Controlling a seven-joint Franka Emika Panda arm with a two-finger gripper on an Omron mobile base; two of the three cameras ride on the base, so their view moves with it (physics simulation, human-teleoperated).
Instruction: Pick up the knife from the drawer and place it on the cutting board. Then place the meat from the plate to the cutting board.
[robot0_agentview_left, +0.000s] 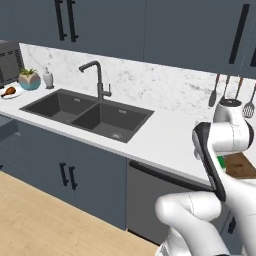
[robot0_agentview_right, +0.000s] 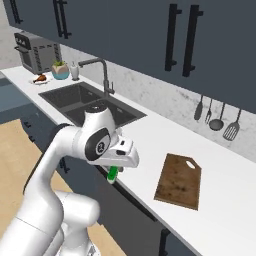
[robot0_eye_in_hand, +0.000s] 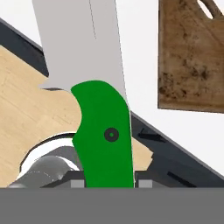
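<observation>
While the knife (robot0_eye_in_hand: 103, 131) is already up out of the drawer and gripped, nothing has yet reached the cutting board (robot0_agentview_right: 179, 181), so the first half of the task is only partly done and the second half has not begun. Judged from how things lie, what is left is to carry the knife over to the board and set it down, then go for the meat (robot0_agentview_left: 8, 91), which lies on its plate (robot0_agentview_left: 15, 94) at the far end of the surface (robot0_agentview_right: 150, 135), well apart from the board and beyond the sink (robot0_agentview_left: 87, 114).

Seen from the hand view, the fingers (robot0_eye_in_hand: 77, 183) are pinching the lower end of the green handle, one on each side of it, with the pale blade running up and away from them. From the right base view, a bit of green handle pokes out beneath the gripper (robot0_agentview_right: 114, 172), which hangs out past the front edge of the surface, short of the board's near corner. The board itself lies bare on the white surface, below the hanging utensils (robot0_agentview_right: 216, 117) on the wall. I cannot tell where the drawer is.
</observation>
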